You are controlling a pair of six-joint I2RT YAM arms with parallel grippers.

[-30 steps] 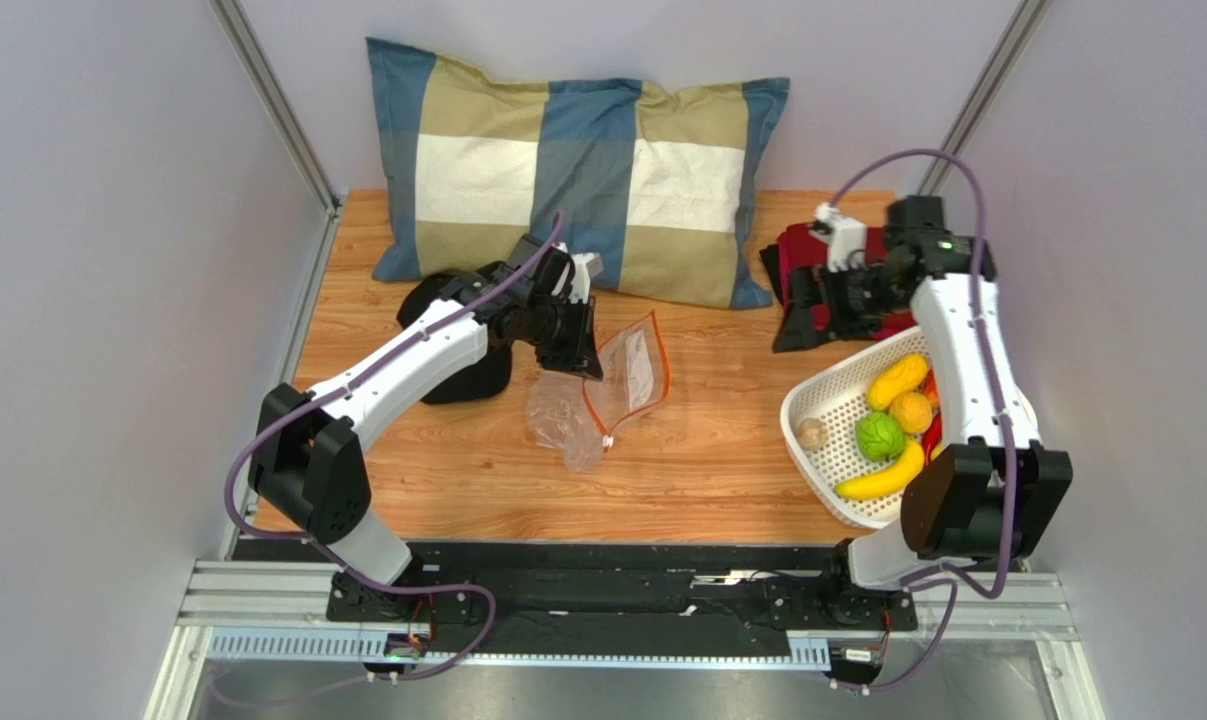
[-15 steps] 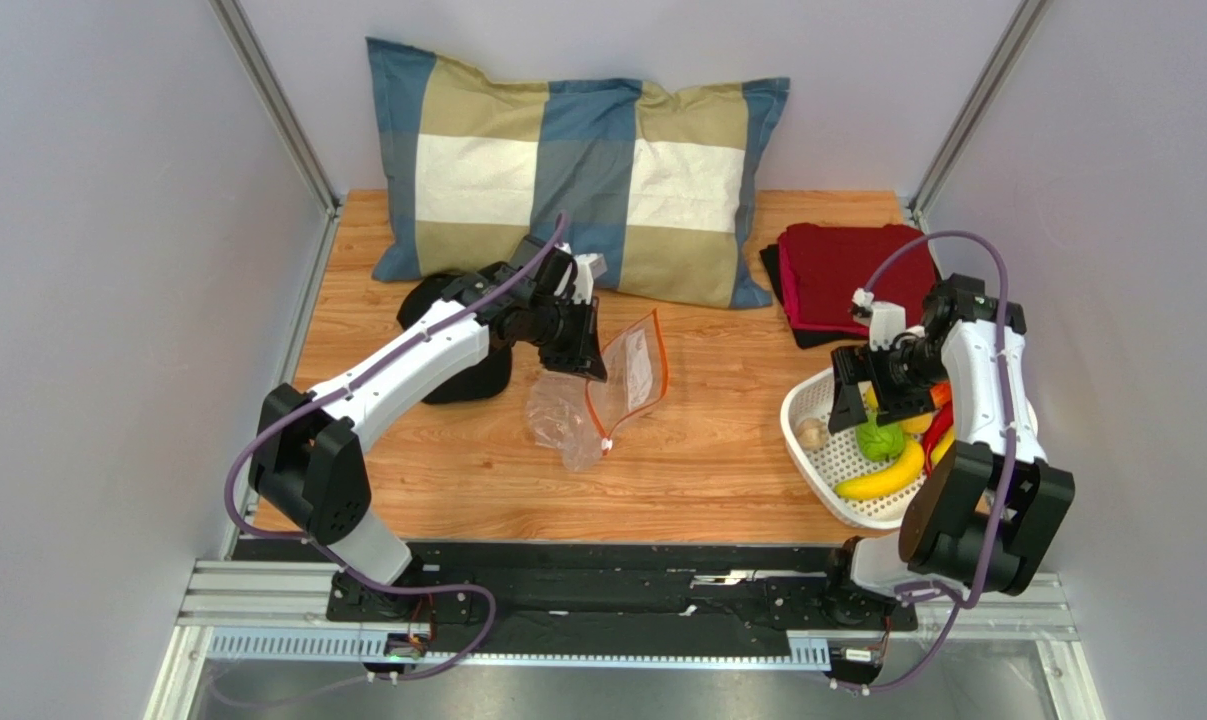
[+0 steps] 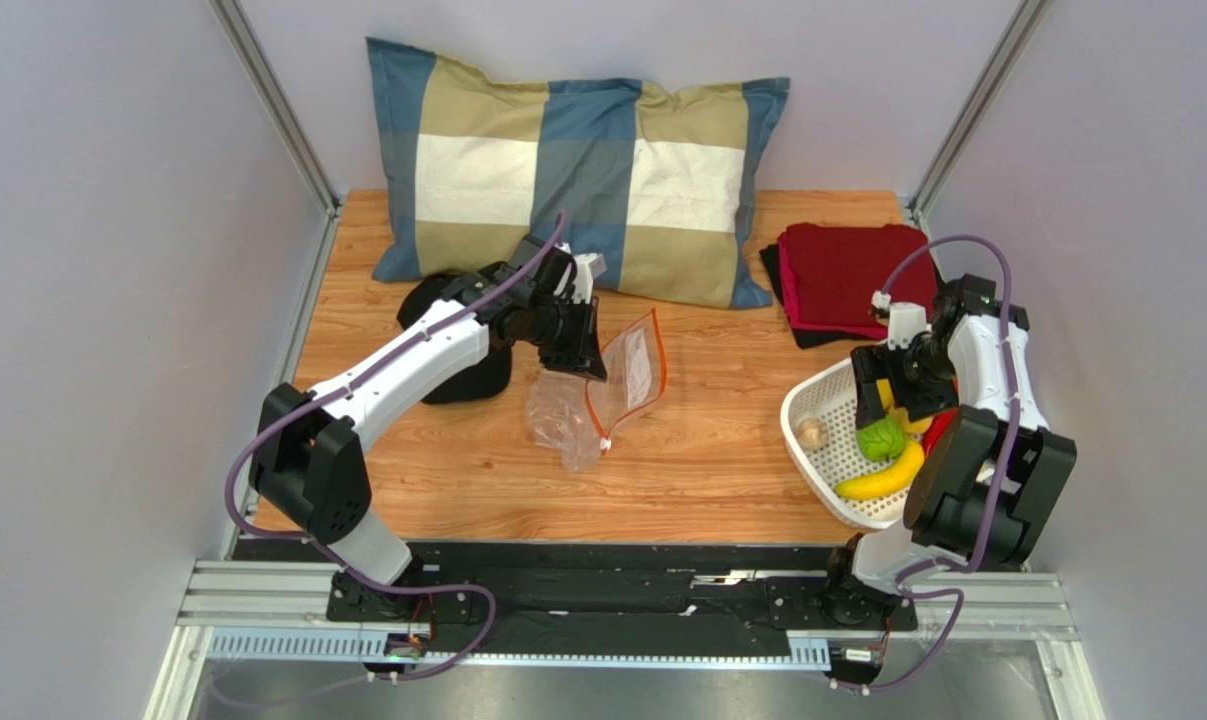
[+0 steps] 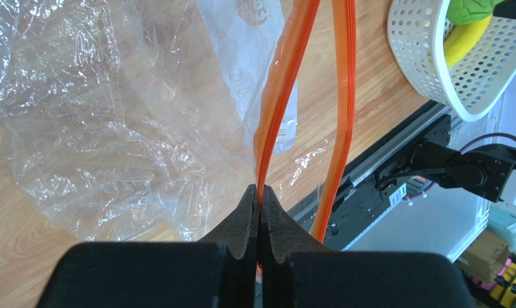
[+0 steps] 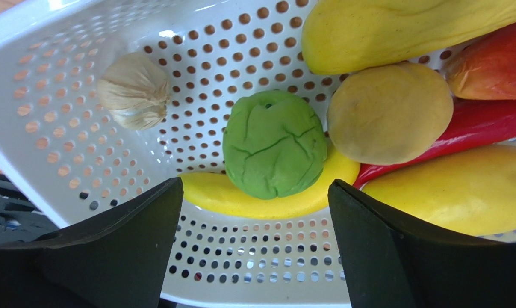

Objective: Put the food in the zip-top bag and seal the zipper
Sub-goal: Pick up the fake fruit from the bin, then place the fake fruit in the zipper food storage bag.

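Observation:
The clear zip-top bag [image 3: 587,402] lies mid-table with its mouth lifted. My left gripper [image 3: 582,356] is shut on the orange-red zipper strip [image 4: 276,122] and holds one lip up; the other lip [image 4: 344,115] hangs apart from it. The food sits in a white perforated basket [image 3: 812,413]: green ball [image 5: 274,152], banana [image 5: 260,199], round yellow piece [image 5: 389,112], red piece [image 5: 479,122], beige piece [image 5: 133,91]. My right gripper [image 3: 887,393] is open, low over the basket, its jaws on either side of the green ball [image 3: 880,438] without touching it.
A checked pillow [image 3: 572,165] lies at the back. Folded red cloth [image 3: 847,270] is behind the basket. A black object [image 3: 452,338] sits under the left arm. The table's near edge and rail [image 3: 564,578] run along the front.
My right gripper swung from over the red cloth to the basket and came down over the green ball. The left gripper and bag stayed still.

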